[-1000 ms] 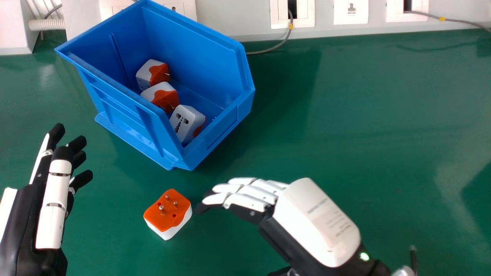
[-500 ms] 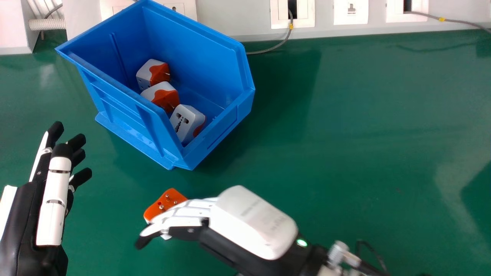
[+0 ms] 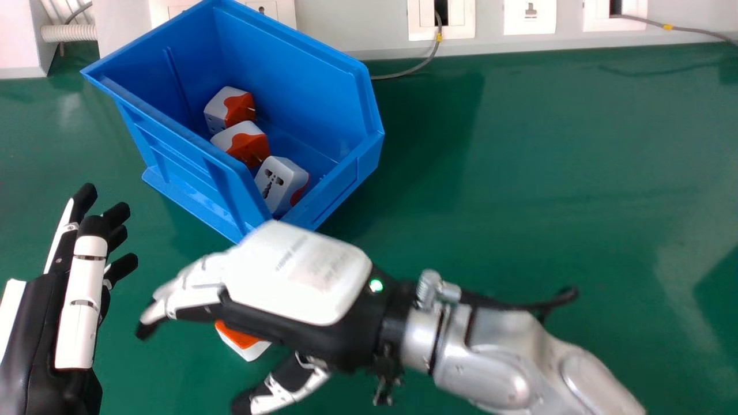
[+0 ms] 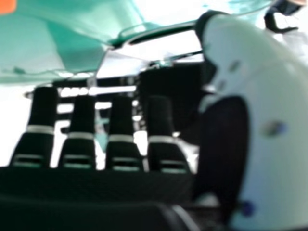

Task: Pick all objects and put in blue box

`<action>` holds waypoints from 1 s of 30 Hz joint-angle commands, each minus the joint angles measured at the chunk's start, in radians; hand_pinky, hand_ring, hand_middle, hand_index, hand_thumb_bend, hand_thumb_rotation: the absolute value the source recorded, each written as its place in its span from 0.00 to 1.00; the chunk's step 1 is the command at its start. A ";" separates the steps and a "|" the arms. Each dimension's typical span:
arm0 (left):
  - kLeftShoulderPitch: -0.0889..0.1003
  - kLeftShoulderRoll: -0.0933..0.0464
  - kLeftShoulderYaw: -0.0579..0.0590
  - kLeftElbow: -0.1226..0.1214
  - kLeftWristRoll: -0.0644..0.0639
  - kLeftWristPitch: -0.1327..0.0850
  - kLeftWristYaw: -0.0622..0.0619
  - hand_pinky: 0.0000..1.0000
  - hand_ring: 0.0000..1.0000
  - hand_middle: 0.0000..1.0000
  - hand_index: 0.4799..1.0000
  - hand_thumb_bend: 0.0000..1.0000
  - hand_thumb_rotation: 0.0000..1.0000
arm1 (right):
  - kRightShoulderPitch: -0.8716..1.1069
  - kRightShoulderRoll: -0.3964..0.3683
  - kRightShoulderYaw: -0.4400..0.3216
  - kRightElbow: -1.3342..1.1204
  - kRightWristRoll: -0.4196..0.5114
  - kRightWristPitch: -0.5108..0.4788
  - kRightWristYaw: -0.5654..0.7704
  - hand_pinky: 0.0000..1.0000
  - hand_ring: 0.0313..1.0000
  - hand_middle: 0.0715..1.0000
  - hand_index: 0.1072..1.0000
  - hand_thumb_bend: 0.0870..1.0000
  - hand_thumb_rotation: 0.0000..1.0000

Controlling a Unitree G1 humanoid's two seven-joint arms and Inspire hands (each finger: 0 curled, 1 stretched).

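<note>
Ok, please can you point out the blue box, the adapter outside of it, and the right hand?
Blue box [image 3: 185, 167], head view: outer side wall.
Adapter [image 3: 239, 339], head view: uncovered orange face.
Right hand [image 3: 297, 274], head view: white back of the hand.

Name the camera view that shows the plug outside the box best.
The head view: it shows orange and white parts of the plug, though the right hand covers the rest. The right hand view has a patch of orange at its edge, probably that plug.
</note>
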 commanded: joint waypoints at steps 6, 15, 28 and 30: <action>0.012 -0.002 0.003 -0.027 0.017 -0.009 0.014 0.86 0.92 0.91 0.93 0.36 1.00 | -0.078 0.014 0.002 0.013 -0.031 0.023 0.028 0.72 0.87 0.87 0.80 0.24 0.00; 0.019 0.002 -0.001 -0.033 0.029 -0.007 0.014 0.86 0.92 0.91 0.93 0.37 1.00 | -0.059 0.023 0.024 -0.015 -0.074 0.123 0.096 0.76 0.89 0.88 0.82 0.23 0.00; 0.030 0.009 -0.002 -0.065 0.023 0.013 0.004 0.84 0.91 0.90 0.91 0.41 1.00 | -0.082 0.031 0.084 0.113 -0.106 0.150 0.090 0.76 0.90 0.89 0.82 0.28 0.00; 0.032 0.008 -0.003 -0.072 0.024 0.015 0.002 0.84 0.91 0.90 0.91 0.42 1.00 | -0.094 0.038 0.092 0.160 -0.118 0.142 0.069 0.76 0.89 0.89 0.82 0.28 0.00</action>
